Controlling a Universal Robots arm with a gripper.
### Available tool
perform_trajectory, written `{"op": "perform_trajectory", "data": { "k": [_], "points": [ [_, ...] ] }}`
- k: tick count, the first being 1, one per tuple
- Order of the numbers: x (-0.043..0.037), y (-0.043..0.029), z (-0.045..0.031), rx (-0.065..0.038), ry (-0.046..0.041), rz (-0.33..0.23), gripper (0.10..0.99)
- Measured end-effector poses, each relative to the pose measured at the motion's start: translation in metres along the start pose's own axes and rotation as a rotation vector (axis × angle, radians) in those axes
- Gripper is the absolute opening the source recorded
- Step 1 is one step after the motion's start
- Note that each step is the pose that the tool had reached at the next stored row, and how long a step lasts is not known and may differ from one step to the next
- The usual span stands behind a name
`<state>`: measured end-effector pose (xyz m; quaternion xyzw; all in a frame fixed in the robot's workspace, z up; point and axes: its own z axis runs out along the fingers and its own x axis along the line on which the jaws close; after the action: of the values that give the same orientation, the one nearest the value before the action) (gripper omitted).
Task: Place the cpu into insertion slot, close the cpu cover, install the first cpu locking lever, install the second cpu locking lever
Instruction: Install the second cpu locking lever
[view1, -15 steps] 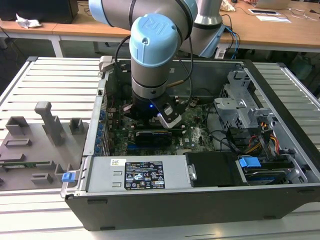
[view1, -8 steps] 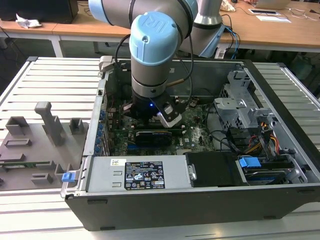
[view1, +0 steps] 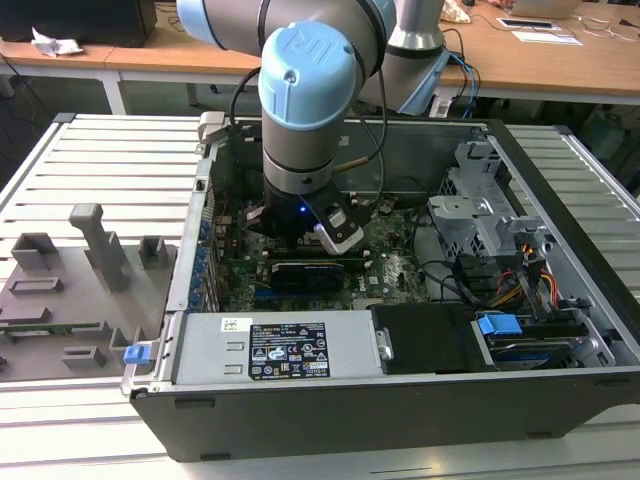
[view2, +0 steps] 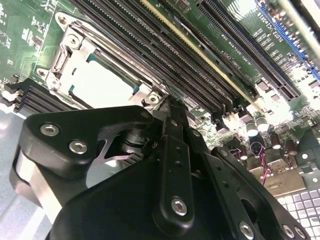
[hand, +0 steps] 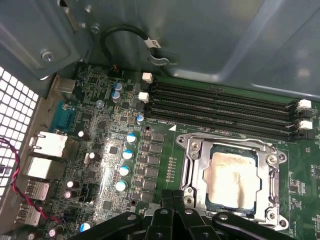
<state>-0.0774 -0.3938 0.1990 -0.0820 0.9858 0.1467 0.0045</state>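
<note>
The cpu (hand: 232, 180) lies flat in the insertion slot (hand: 265, 184), its silver face up and glaring bright in the second wrist view (view2: 102, 82). The cpu cover (hand: 192, 165), a metal frame, lies down around the chip, also seen as cpu cover (view2: 75, 50). A thin metal lever (hand: 225, 136) runs along the socket edge nearest the memory slots. My gripper (hand: 173, 199) hovers at the socket's edge just beside the cover frame, fingers pressed together with nothing between them; its tip (view2: 168, 104) is at the frame's corner. In the exterior view the arm's wrist (view1: 300, 120) hides the socket.
Long black memory slots (hand: 225, 105) run beside the socket. The open computer case (view1: 560, 200) walls the work area. A power supply (view1: 280, 350), a drive cage (view1: 480, 200) and loose cables (view1: 520, 275) crowd the board. A grey fixture plate (view1: 80, 280) lies at the exterior view's left.
</note>
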Motion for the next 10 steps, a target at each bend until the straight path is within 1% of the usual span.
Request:
{"op": "perform_trajectory", "data": {
  "k": [4,7,10],
  "points": [
    [0.0001,-0.0011,0.0010,0.001,0.0001,0.000,0.106],
    [0.0006,-0.0038,0.0010,0.001,0.0002,0.000,0.106],
    [0.0007,-0.0046,0.0018,0.001,0.0003,0.000,0.106]
  ]
}}
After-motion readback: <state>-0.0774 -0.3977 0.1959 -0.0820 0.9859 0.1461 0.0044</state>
